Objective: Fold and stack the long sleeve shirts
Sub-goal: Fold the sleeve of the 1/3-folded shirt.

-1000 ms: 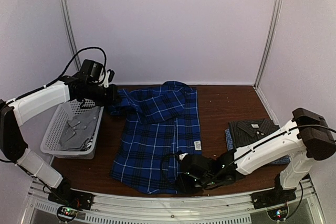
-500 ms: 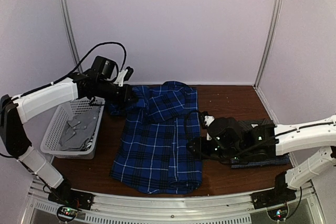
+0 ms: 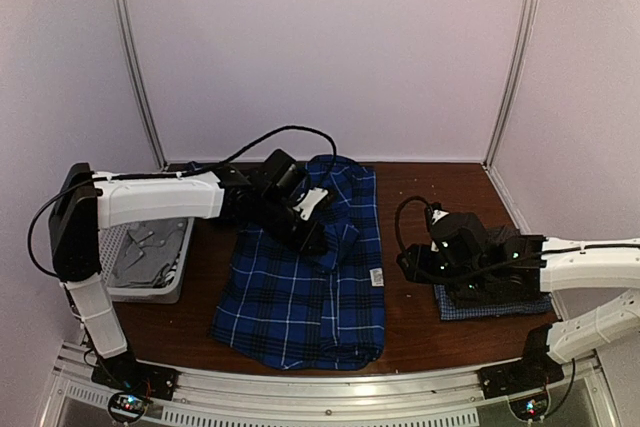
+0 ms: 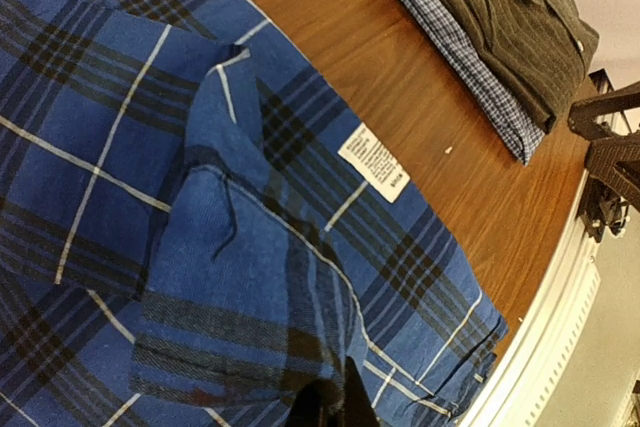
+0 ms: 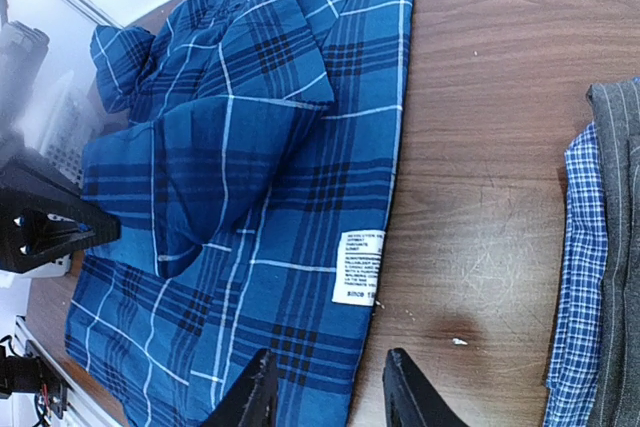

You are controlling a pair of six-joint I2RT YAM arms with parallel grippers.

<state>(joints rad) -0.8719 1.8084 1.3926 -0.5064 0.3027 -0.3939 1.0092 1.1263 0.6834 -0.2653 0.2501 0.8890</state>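
From above, the blue plaid shirt (image 3: 300, 297) lies spread open down the middle of the table (image 3: 430, 197), its collar toward the far edge and its hem at the near edge. The left arm reaches across the shirt's upper half, and the left gripper (image 3: 312, 235) is closed on a raised fold of the shirt. The right gripper (image 3: 408, 269) hangs just off the shirt's right edge. By the right edge of the table, the rim of a folded pale blue checked shirt (image 3: 480, 309) shows under the right arm. A white mesh basket (image 3: 140, 292) sits at the left edge. In the left wrist view, the dark fingertips (image 4: 330, 409) at the bottom of the frame are pinched together on a doubled-over sleeve of the plaid shirt, which hangs above the flat body panel. A white label (image 4: 372, 160) sits near the shirt's side edge. Across bare wood lies a folded dark grey shirt (image 4: 500, 7), on top of the pale blue checked one. In the right wrist view, the two fingers (image 5: 262, 392) stand apart with nothing between them, low over the shirt's side edge close to the label. The folded stack is at the right of the frame.
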